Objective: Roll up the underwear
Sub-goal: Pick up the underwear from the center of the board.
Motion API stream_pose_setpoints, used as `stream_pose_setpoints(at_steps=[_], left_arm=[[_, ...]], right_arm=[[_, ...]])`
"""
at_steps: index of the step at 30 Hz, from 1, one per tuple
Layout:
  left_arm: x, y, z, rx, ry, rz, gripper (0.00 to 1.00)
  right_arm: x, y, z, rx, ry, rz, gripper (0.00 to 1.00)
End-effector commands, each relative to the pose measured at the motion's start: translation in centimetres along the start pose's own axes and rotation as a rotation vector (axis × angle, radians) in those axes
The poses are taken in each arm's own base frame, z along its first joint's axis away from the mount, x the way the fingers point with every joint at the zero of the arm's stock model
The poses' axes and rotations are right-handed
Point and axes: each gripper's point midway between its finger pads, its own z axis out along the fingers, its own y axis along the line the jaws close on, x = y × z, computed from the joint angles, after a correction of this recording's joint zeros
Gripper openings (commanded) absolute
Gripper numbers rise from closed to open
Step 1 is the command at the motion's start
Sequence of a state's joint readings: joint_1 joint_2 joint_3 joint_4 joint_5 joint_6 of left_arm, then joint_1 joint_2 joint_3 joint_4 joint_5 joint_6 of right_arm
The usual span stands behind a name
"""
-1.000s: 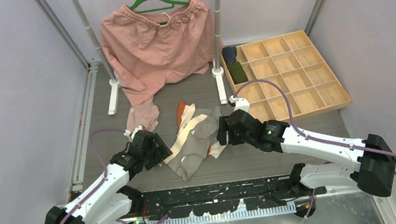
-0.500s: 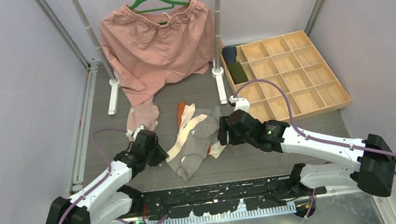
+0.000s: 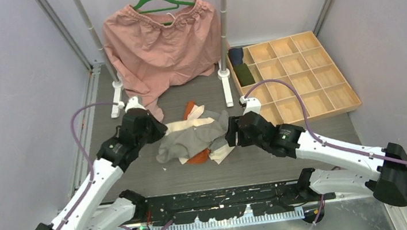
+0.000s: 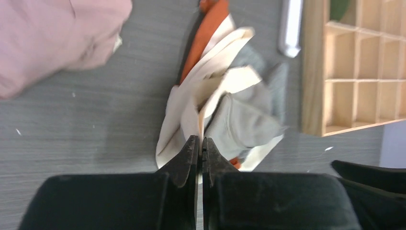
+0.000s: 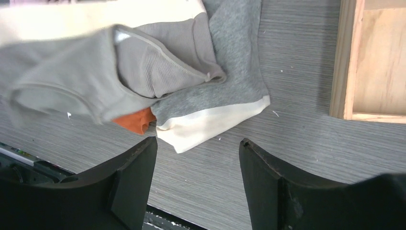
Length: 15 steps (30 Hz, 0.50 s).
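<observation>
The underwear (image 3: 192, 139) lies in a heap at the table's middle: grey, cream and orange pieces tangled together. My left gripper (image 3: 155, 129) is shut on the grey underwear's cream waistband (image 4: 210, 91), a thin edge of it pinched between the closed jaws (image 4: 199, 140). Grey cloth (image 4: 244, 120) hangs and an orange piece (image 4: 208, 28) lies just beyond. My right gripper (image 3: 230, 135) stands open at the heap's right edge, holding nothing. Between its fingers (image 5: 196, 143) is bare table, with a cream-banded grey piece (image 5: 215, 112), a ribbed grey piece (image 5: 143, 62) and an orange corner (image 5: 136, 120) just ahead.
A large salmon-pink garment (image 3: 161, 44) hangs on a green hanger (image 3: 162, 3) from a white rack at the back. A wooden compartment tray (image 3: 301, 80) sits at the right, with dark green and navy rolls (image 3: 240, 67) in its far-left cells. The rack's foot (image 3: 225, 86) stands behind the heap.
My left gripper has closed on the grey underwear's cream waistband and moved away from the near edge, lifting the waistband. The right gripper has barely moved and stays open.
</observation>
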<state>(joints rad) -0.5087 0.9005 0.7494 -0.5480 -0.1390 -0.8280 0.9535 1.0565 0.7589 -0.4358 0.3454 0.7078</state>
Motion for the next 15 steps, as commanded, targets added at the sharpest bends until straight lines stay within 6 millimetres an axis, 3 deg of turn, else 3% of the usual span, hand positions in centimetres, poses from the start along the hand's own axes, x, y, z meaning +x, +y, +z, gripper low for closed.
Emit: stream_pose_setpoints(at_steps=[1,10,15], left_arm=[[-4.9,-0.9,-4.3,-0.028,-0.129,0.114,0.0],[-13.3,-5.6,-11.6,0.049,-0.328,0.257,0.01],[-17.8,-7.0,-16.0,0.041,-0.469,0.289,0.01]], right_arm=[[-2.0,0.0,-0.6,-0.001,-0.084,0.004,0.69],[-2.0,0.3,-0.4,-0.007,-0.077,-0.012,0.7],[-1.3,-0.2,0.5,0.029,-0.057,-0.01,0.7]])
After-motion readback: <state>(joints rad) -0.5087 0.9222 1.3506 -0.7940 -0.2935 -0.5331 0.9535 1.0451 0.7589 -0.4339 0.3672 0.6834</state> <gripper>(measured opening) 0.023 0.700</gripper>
